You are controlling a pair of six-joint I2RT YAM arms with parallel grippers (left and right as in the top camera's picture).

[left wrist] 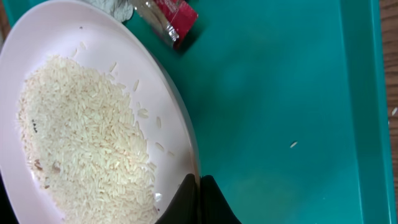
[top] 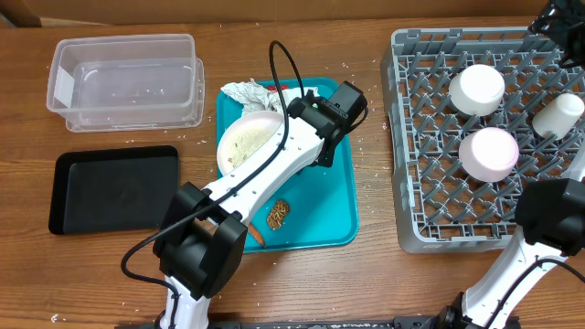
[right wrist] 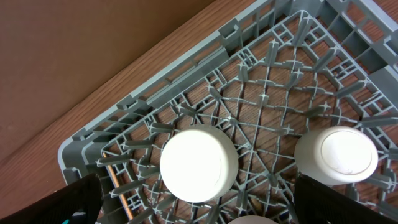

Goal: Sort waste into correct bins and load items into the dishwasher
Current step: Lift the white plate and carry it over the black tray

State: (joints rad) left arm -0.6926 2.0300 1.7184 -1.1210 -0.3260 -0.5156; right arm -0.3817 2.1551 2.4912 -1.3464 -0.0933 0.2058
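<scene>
At the centre of the overhead view a teal tray [top: 322, 219] is seen on the wooden bench [top: 375, 283], and a round white plate [top: 249, 139] lies in its upper left part. The plate is covered with loose white rice [left wrist: 81, 137]. The left gripper [left wrist: 199, 190] is closed together on the plate's rim at the side facing the tray's middle, one finger above the rim and one beneath it, as shown at the lower edge of the left wrist view. A crumpled white napkin [top: 247, 93] and a red shiny wrapper [left wrist: 178, 15] are found just beyond the plate at the tray's top edge. A brown food lump [top: 278, 214] is seen lower on the tray, and a small orange carrot [top: 257, 237] lies near it, partly hidden by the arm. A clear plastic tub [top: 128, 82] is placed at the upper left of the frame, with a shallow black tray [top: 114, 189] below it. The grey dish rack [top: 430, 183] fills the right side; a white bowl, a pink bowl and a small white cup [top: 558, 115] are set upside down in it. The right gripper [right wrist: 199, 202] is held above the rack's far corner with its fingers wide apart, nothing between them.
</scene>
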